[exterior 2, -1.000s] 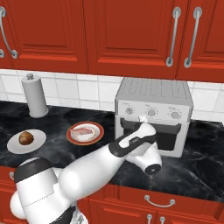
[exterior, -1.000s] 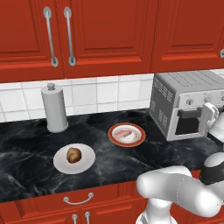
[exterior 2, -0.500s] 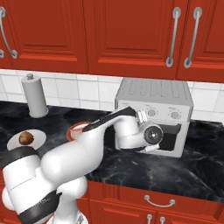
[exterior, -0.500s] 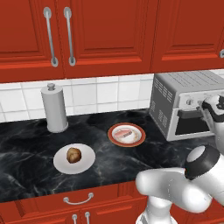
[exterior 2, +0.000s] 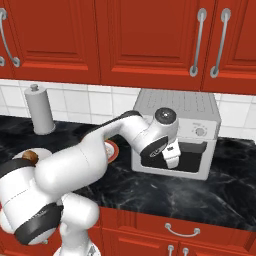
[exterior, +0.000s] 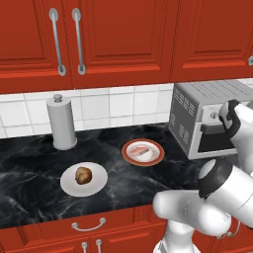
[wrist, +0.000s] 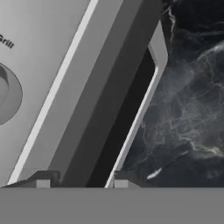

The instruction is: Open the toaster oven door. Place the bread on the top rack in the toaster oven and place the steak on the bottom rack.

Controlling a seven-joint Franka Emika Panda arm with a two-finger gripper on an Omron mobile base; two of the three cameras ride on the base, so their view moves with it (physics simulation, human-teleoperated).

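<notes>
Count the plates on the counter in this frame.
2. A white plate holding the bread sits nearer the counter's front edge; a red-rimmed plate holding the steak sits nearer the toaster oven. The arm may hide more.

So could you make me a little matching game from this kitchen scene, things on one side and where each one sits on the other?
Things:
1. bread
2. steak
3. paper towel roll
4. toaster oven

Places:
A. on the red-rimmed plate
B. upright against the tiled wall, far left on the counter
C. on the plain white plate
D. far right end of the counter, with the gripper at the top of its door

Pairs: 1-C, 2-A, 3-B, 4-D
</notes>
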